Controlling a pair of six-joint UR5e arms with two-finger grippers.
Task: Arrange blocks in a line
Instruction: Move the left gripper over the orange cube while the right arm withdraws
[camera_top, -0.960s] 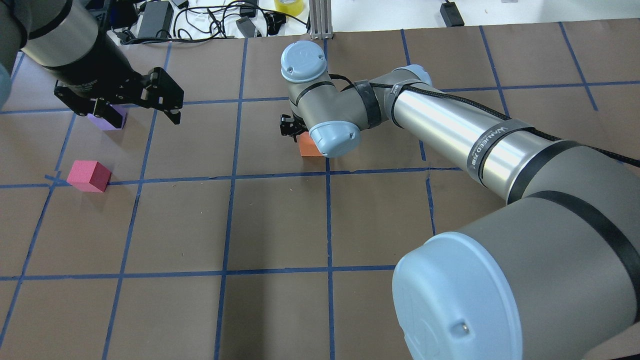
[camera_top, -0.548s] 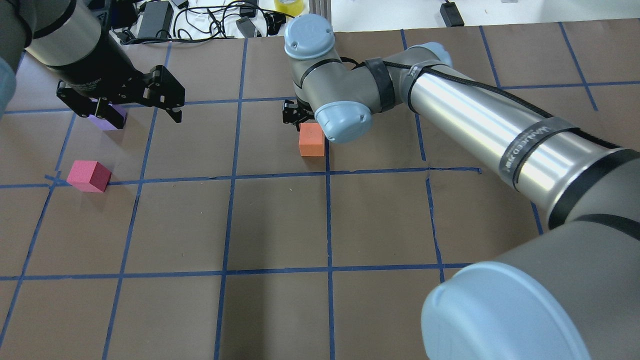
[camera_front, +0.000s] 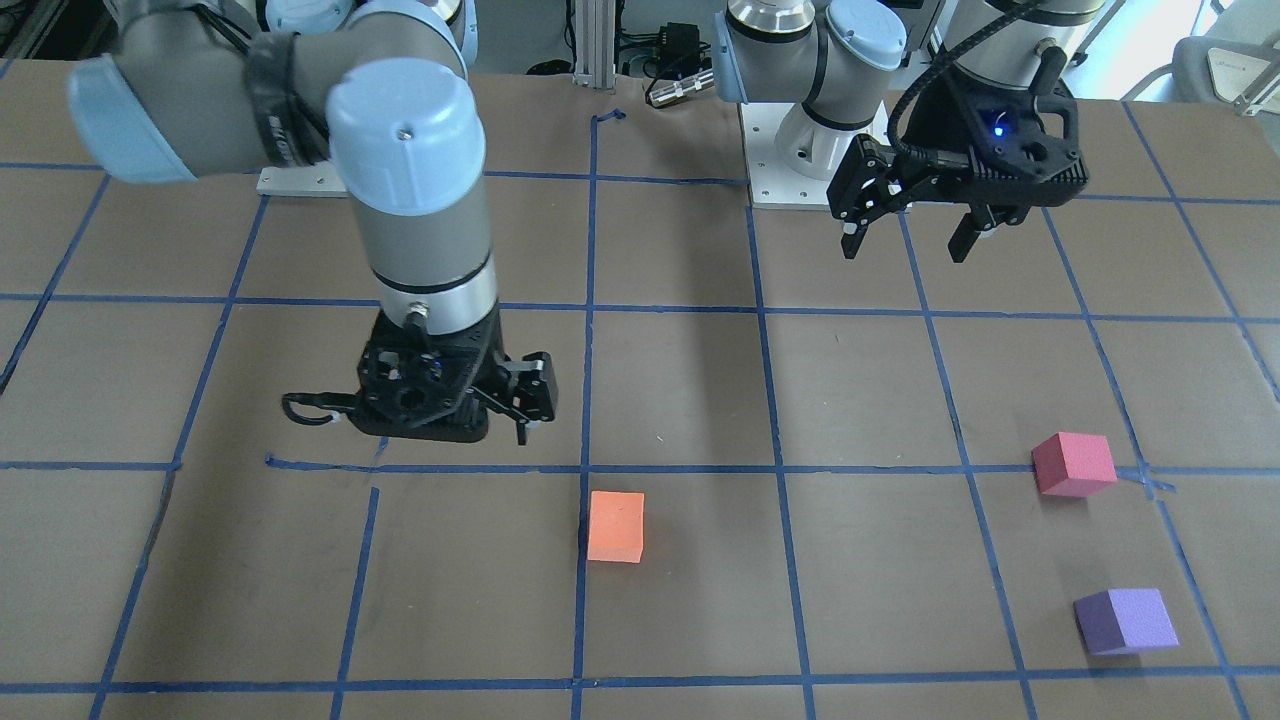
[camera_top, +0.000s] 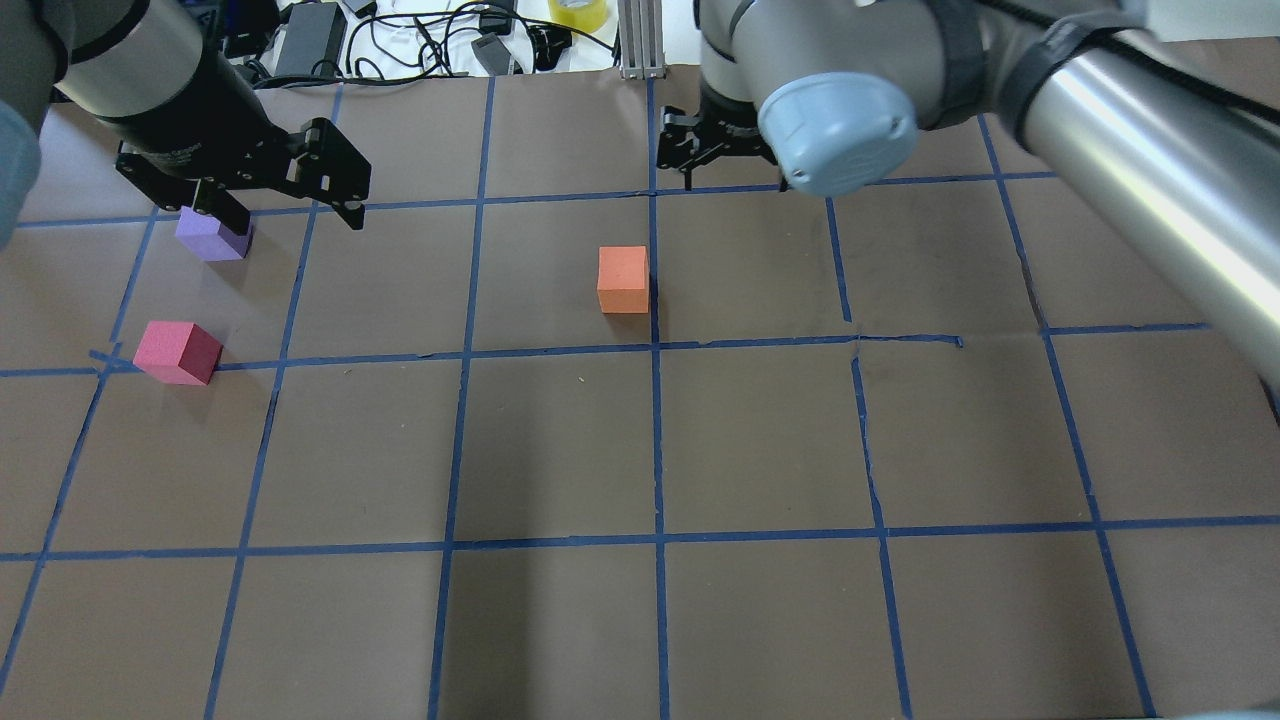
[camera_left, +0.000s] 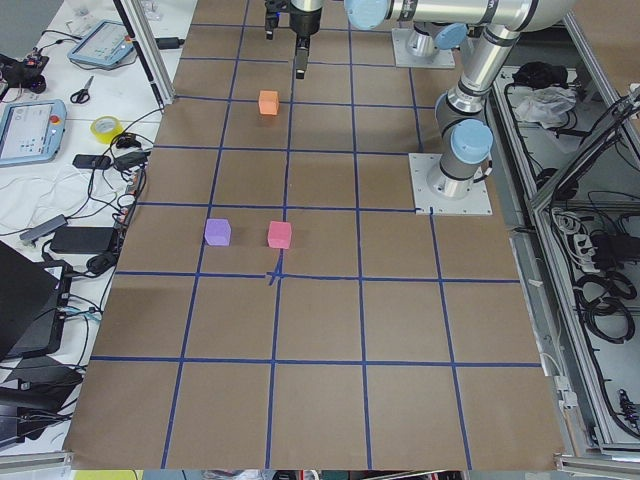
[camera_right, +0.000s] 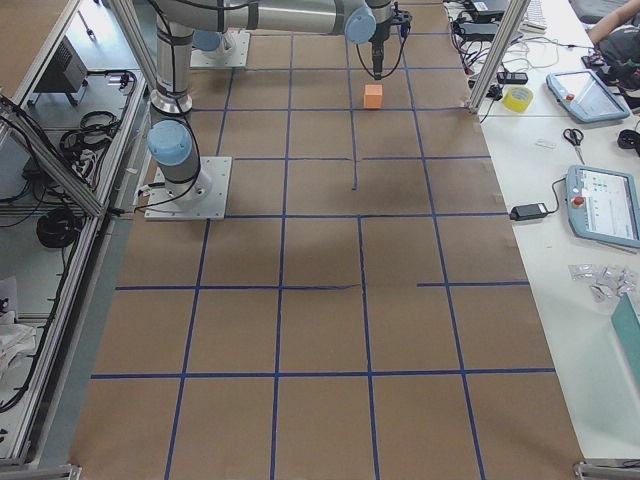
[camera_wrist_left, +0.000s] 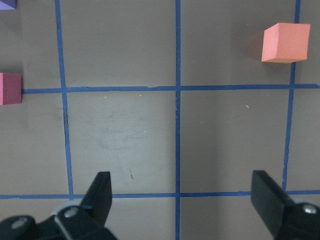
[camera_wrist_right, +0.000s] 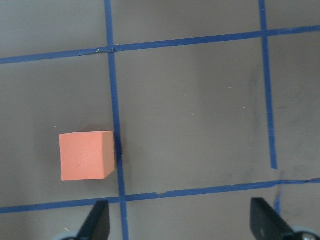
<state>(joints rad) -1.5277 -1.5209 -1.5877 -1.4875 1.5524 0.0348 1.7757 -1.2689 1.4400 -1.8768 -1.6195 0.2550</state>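
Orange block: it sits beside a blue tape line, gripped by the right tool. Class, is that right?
One detail is wrong: nothing grips it. The orange block sits beside a blue tape line, but the right tool is open and apart from it, as the right wrist-mounted view shows.

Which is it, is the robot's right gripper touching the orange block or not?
Apart. In the front-facing view the right gripper hangs open, and bare brown table shows between it and the orange block.
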